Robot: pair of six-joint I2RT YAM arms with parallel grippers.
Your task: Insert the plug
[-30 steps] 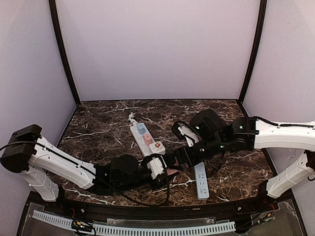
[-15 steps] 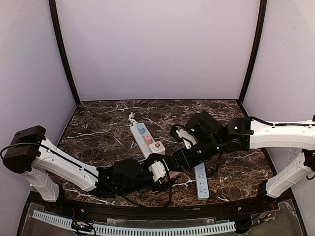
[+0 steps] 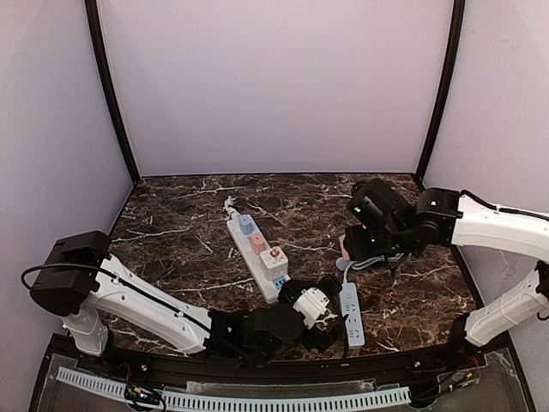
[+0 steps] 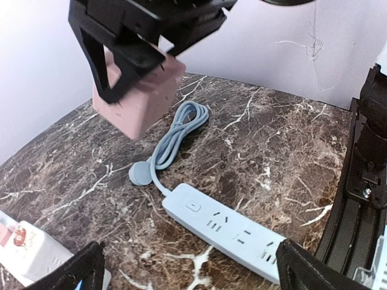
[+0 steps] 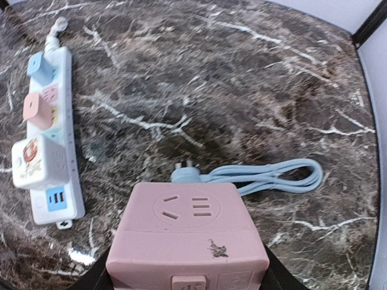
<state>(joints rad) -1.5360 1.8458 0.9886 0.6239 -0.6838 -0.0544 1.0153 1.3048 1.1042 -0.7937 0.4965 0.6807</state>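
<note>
Right gripper (image 4: 145, 57) has pulled away far-right clamping the pink cube plug (image 5: 188, 232), left gripper (image 3: 324, 305) now wide and empty: handover done, insertion pending.

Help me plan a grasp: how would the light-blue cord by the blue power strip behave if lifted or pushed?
Probably floppy: the cord lies folded in a loose loop, so it would likely sag and unfold when lifted. Pushed, it would probably bunch rather than move whole. Its plug and the power strip at its ends may drag along.
</note>
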